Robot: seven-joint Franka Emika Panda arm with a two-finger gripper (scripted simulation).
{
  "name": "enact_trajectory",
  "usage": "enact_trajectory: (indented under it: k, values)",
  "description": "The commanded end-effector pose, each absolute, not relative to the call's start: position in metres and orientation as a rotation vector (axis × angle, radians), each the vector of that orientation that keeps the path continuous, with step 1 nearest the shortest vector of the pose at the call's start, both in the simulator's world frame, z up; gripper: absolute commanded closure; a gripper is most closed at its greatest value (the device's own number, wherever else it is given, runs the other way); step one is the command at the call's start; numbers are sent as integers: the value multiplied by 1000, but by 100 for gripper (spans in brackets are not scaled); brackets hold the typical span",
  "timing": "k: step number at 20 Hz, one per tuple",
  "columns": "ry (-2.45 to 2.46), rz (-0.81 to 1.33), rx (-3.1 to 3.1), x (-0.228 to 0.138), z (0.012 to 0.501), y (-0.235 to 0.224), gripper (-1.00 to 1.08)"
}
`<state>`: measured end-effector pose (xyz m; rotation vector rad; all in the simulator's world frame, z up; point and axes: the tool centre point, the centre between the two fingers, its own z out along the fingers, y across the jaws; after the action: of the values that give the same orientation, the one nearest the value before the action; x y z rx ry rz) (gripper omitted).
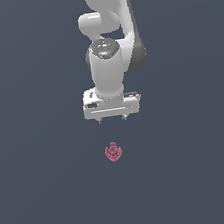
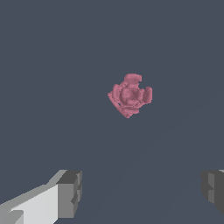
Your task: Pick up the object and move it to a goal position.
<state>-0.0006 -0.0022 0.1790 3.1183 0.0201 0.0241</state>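
fingers (image 2: 142, 192): spread wide, holding nothing | blob (image 1: 113, 152): lies alone on the dark worktop (image 1: 40, 195), apart from the fingers, not between them | shape: round, no clear long axis | next, as I judge: shift over the blob, then descend

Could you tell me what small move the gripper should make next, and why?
Probably a short descent with a slight shift to centre over the pink object. The gripper hangs open and apart from it, and in the wrist view the object lies ahead of the fingers, not between them.
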Motion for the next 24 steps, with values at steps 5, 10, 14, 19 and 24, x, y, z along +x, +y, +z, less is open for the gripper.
enact_trajectory:
  k: [5,10,14,19,24]
  values:
    - [56,19,3116,0,181,6,-92]
    - [125,9,3110,-1,185,23,-92]
    - [125,9,3110,-1,185,22,-92]
    - [169,8,3108,3,181,21,-92]
    - [261,5,3101,12,174,18,-92]
